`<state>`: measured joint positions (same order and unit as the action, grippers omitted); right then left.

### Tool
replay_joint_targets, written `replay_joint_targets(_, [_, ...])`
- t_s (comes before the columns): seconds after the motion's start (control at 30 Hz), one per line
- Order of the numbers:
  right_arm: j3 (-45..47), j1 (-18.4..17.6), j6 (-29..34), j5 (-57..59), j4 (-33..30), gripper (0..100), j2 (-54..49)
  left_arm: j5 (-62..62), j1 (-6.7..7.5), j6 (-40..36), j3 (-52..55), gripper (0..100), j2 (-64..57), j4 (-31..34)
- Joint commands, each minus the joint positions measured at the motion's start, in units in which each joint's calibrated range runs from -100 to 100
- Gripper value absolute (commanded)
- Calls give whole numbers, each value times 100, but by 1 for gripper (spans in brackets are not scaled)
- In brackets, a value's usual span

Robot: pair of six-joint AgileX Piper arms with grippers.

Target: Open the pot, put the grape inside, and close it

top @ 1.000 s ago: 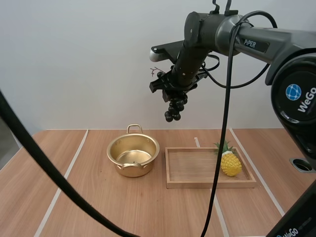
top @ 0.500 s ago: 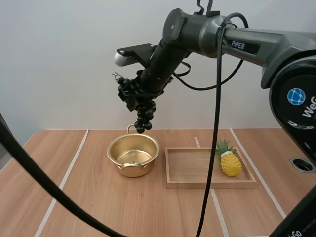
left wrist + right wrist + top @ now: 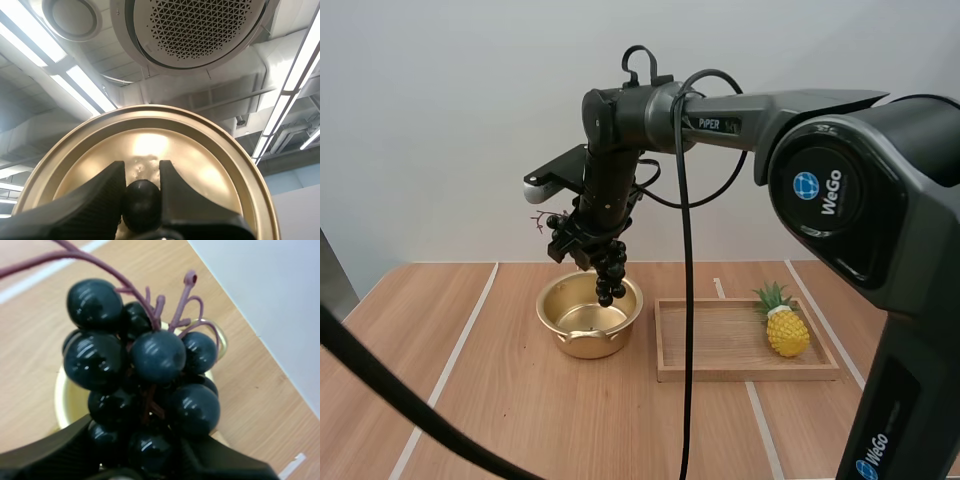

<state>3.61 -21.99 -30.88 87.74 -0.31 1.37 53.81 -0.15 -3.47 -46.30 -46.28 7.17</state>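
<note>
Wooden table (image 3: 500,400) with white lines carries an open golden pot (image 3: 570,345) and, just beside it, a wooden tray (image 3: 740,373) with a toy pineapple (image 3: 787,330) lying at its right end. Right gripper (image 3: 582,245) is clamped on the stem end of a bunch of dark grapes (image 3: 611,275), which hangs over the pot's opening. Left gripper (image 3: 141,172) pinches the black knob (image 3: 142,202) of the golden lid (image 3: 210,165), one fingertip on either side.

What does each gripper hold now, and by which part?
Left gripper: the pot lid, by its black knob. Right gripper: the grape bunch, by its top berries, over the pot.
</note>
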Motion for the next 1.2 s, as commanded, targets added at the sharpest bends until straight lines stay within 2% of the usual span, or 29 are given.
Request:
replay_joint_targets(0.0, [-14, -4, 75, -389, -149, 0, 68, 39, -24, -14, 0, 0, -28, 73])
replay_joint_targets(0.47, [13, -4, 75, -451, 31, 0, 844, 339, -24, -14, 0, 0, -69, 73])
replay_joint_targets(0.73, [32, -4, 68, -451, 456, 0, 1345, 356, -24, -14, 0, 0, -68, 73])
replay_joint_targets(1.17, [195, -4, 108, -458, 172, 0, 2299, 450, -24, -14, 0, 0, -68, 73])
